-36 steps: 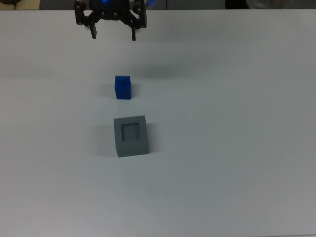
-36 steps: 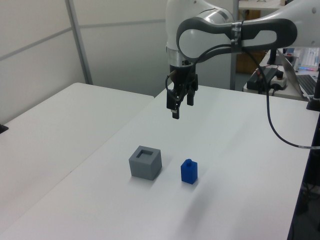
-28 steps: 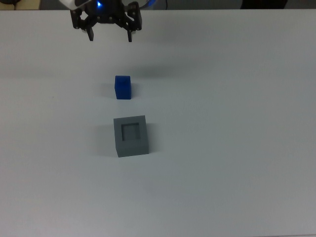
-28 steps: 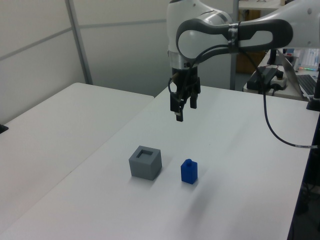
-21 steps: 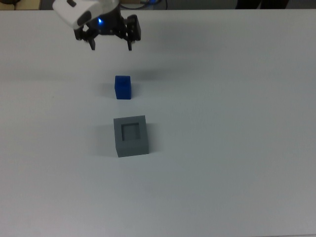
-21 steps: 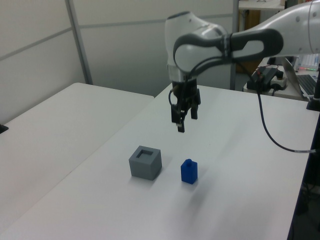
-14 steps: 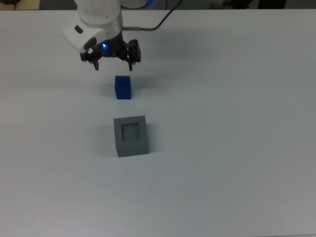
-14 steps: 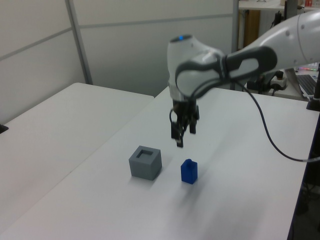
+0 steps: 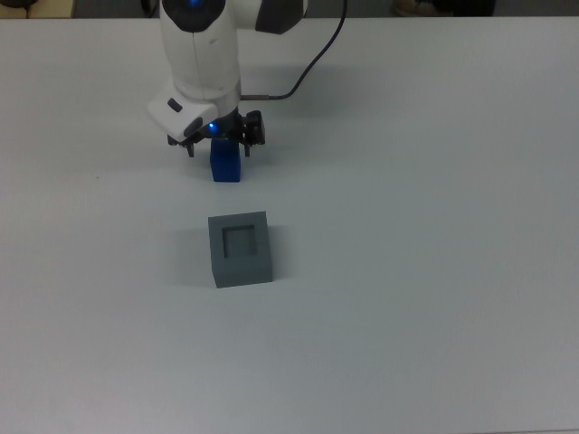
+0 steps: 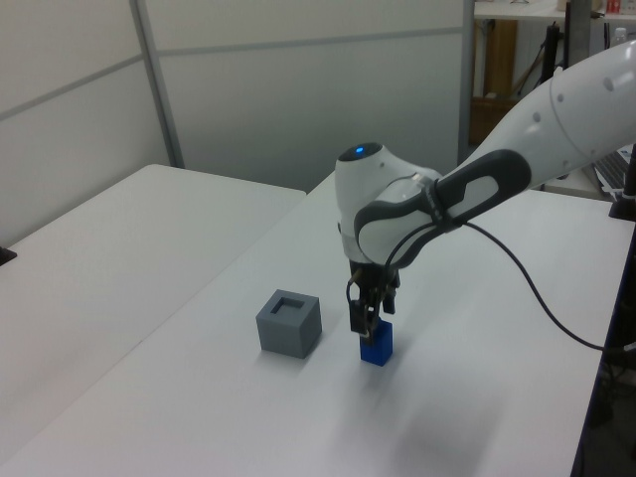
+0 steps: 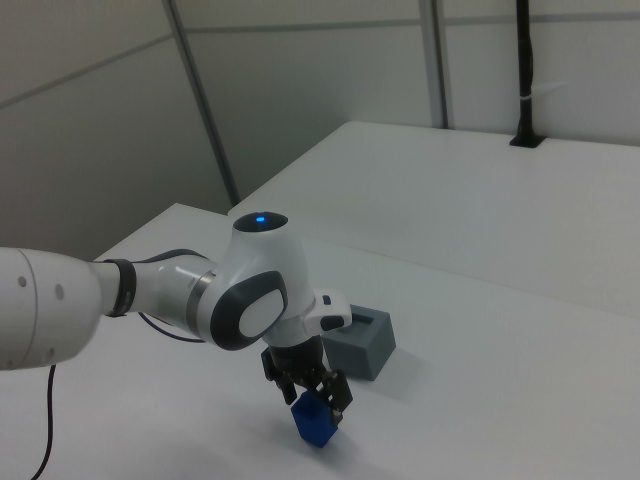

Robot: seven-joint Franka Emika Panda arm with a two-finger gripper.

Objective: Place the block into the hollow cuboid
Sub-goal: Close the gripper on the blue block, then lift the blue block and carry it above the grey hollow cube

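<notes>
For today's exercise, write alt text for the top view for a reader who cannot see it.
A white robot arm's gripper is lowered over a small blue block on a white table. A grey hollow cuboid sits apart, below it in the top view.

White matte table seen in all three views, evenly lit, soft shadows only. Second white table set just beside it on left view's left, narrow seam between. Pale grey wall panels seen behind, divided by grey upright post and horizontal strip. Cluttered desk glimpsed at left view's far right. In right view, black pole stood at far table edge against panelled wall.
</notes>
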